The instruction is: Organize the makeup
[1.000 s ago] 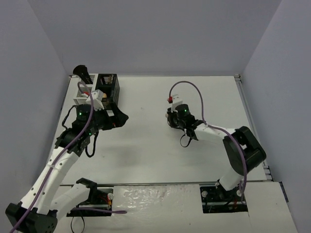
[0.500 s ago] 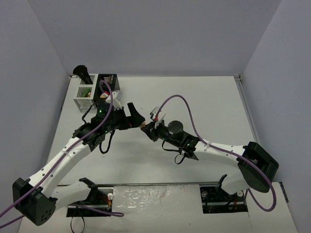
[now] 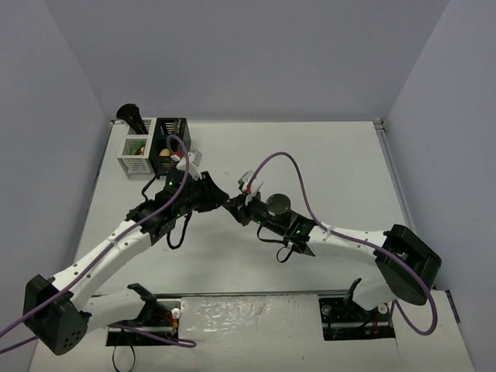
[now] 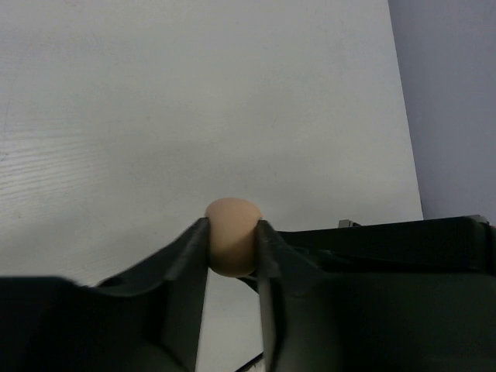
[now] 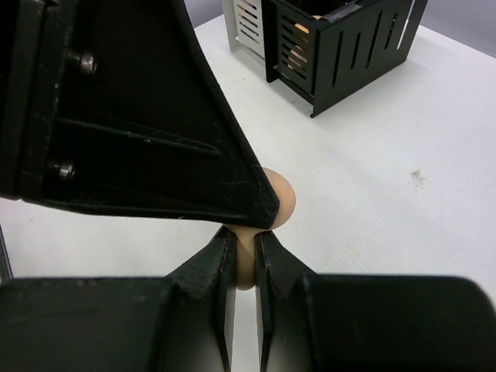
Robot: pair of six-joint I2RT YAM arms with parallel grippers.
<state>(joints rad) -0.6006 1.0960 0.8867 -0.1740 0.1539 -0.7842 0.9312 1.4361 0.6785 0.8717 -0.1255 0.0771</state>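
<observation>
Soft, even light from above floods the matte white tabletop (image 3: 333, 155), and only faint, fuzzy shadows sit under the white-and-black robot arms (image 3: 116, 242). In the left wrist view the black plastic gripper fingers (image 4: 182, 283) go nearly featureless and a bit soft near the lens, while the peach egg-shaped sponge (image 4: 231, 242) looks evenly lit, no glare.

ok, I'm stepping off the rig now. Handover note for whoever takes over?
Grippers: the left gripper is shut on the peach egg-shaped sponge mid-table. The right gripper is shut on the sponge's other end.
Makeup: some items sit in the white slatted bin and the black slatted bin at the far left. No other loose item shows from above.
Done: sponge picked up, arm-to-arm handover under way.
Left: the right gripper lets go, then the left probably carries the sponge to a bin.
</observation>
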